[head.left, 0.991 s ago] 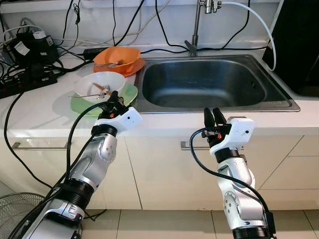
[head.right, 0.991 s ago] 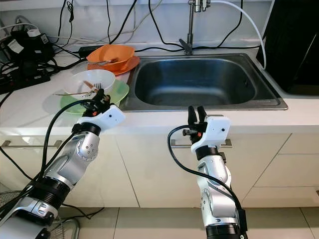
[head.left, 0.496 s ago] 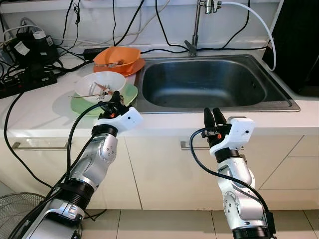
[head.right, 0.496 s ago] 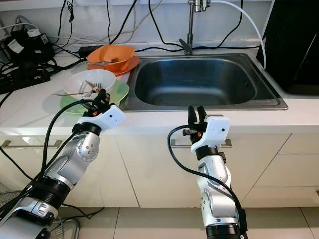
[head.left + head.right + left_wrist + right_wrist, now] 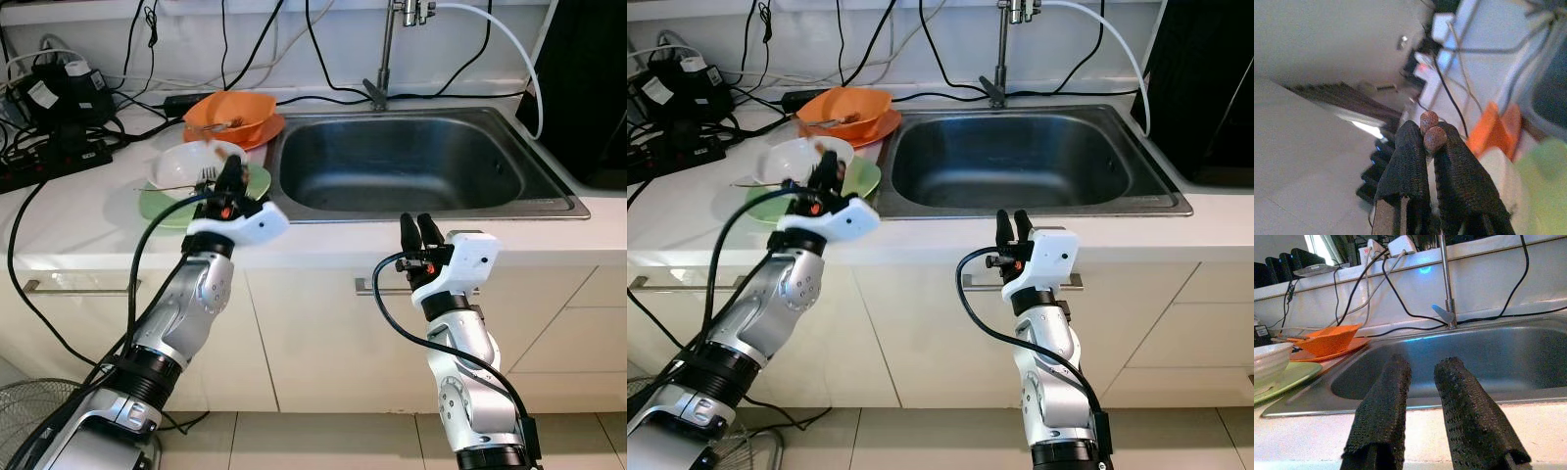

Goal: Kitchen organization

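Observation:
A white bowl (image 5: 186,163) with a fork (image 5: 206,177) in it stands on a green plate (image 5: 157,207) left of the sink (image 5: 411,162). Behind them, an orange bowl (image 5: 231,108) rests on an orange plate (image 5: 265,131). My left gripper (image 5: 229,182) is raised over the white bowl's near rim. It is shut on two thin brown sticks (image 5: 1435,139), whose rounded ends poke out between the black fingers (image 5: 1405,161). My right gripper (image 5: 418,226) is open with nothing in it, level with the counter's front edge below the sink.
Black cables and power strips (image 5: 49,157) crowd the counter's back left. A faucet (image 5: 384,59) rises behind the sink, and a dark appliance (image 5: 588,88) stands at the right. A cabinet handle (image 5: 78,288) and a floor fan (image 5: 34,411) sit below the counter.
My left gripper has risen and tilted up over the white bowl, bringing the brown sticks up out of it. The right arm has not moved.

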### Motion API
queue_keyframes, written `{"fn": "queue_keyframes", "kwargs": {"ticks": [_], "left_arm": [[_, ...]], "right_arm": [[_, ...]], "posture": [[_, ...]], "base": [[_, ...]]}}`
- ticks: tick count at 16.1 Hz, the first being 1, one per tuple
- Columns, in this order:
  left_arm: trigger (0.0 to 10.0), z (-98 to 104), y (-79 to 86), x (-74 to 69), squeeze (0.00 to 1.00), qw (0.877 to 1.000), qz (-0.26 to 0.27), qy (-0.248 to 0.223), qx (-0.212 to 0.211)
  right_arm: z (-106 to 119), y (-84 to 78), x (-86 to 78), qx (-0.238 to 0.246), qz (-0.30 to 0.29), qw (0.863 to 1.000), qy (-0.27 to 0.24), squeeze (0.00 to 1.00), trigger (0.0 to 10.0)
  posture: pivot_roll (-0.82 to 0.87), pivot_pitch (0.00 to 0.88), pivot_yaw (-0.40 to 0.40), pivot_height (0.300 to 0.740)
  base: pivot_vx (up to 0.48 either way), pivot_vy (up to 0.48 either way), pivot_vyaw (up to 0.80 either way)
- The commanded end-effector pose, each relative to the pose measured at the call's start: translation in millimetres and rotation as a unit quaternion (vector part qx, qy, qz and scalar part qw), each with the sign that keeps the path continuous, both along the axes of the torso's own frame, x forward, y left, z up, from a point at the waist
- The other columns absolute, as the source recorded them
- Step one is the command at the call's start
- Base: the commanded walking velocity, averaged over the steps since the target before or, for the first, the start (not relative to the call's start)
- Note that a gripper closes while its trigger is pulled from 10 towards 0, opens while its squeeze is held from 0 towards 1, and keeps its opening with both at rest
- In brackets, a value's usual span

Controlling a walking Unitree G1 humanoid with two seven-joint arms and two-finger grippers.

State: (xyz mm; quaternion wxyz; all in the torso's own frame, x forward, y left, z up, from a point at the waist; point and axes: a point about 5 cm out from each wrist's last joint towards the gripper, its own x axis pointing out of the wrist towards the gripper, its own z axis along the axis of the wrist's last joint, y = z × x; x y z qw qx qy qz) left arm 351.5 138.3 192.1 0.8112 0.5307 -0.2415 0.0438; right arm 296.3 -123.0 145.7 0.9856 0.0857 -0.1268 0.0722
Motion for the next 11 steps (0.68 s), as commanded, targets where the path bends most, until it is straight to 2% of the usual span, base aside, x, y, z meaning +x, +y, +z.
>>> {"fn": "queue_keyframes", "kwargs": {"ticks": [1, 3, 4, 5, 6, 7, 8, 9, 10, 11], "left_arm": [[10.0, 20, -6.8, -1.7, 0.00, 0.999, -0.020, -0.045, -0.001], [10.0, 34, -23.8, -8.7, 0.00, 0.993, -0.083, -0.060, -0.050], [10.0, 40, -38.5, -13.5, 0.00, 0.986, -0.136, -0.050, -0.085], [10.0, 39, -55.9, -18.7, 0.00, 0.979, -0.184, -0.035, -0.084], [10.0, 35, -71.0, -24.6, 0.00, 0.970, -0.226, -0.016, -0.089], [10.0, 31, -82.7, -30.2, 0.00, 0.960, -0.258, 0.005, -0.111], [10.0, 27, -93.4, -35.0, 0.00, 0.947, -0.287, 0.032, -0.141], [10.0, 25, -101.5, -38.5, 0.00, 0.935, -0.309, 0.054, -0.168], [10.0, 25, -108.0, -40.6, 0.00, 0.922, -0.327, 0.074, -0.192], [10.0, 24, -111.0, -41.5, 0.00, 0.912, -0.342, 0.089, -0.208]], "right_arm": [[2, 1.8, 2.2, 0.007, 0.002, 1.000, -0.004, 0.00, 10.0], [1, 2.1, 2.9, 0.008, 0.002, 1.000, -0.003, 0.00, 10.0], [0, 1.9, 3.3, 0.008, 0.001, 1.000, -0.002, 0.00, 10.0], [1, 0.8, 4.2, 0.009, -0.004, 1.000, -0.002, 0.69, 10.0], [1, 0.1, 4.9, 0.009, -0.006, 1.000, -0.002, 1.00, 10.0], [2, -1.0, 5.4, 0.002, -0.011, 1.000, -0.004, 1.00, 10.0], [3, -2.0, 6.1, -0.031, -0.019, 0.999, -0.010, 1.00, 10.0], [2, -1.6, 6.8, -0.070, -0.025, 0.997, -0.013, 0.55, 10.0], [1, -1.3, 7.7, -0.110, -0.032, 0.993, -0.015, 0.00, 10.0], [1, 1.3, 7.9, -0.158, -0.032, 0.987, -0.026, 0.00, 10.0]], "posture": [[0.00, 0.000, 0.068, 0.740], [0.00, 0.000, 0.067, 0.740], [0.01, 0.000, 0.066, 0.740], [0.01, 0.000, 0.066, 0.740], [0.01, 0.000, 0.067, 0.740], [0.00, 0.000, 0.069, 0.740], [0.00, 0.000, 0.071, 0.740], [-0.01, 0.000, 0.073, 0.740], [-0.01, 0.000, 0.074, 0.740], [-0.01, 0.000, 0.075, 0.740]], "base": [[0.000, 0.000, 0.00], [0.000, 0.000, 0.00], [0.000, 0.000, 0.00], [0.000, 0.000, 0.00], [0.000, 0.000, 0.00], [0.000, 0.000, 0.00], [0.000, 0.000, 0.00], [0.000, 0.000, 0.00], [0.000, 0.000, 0.00], [0.000, 0.000, 0.00]]}}
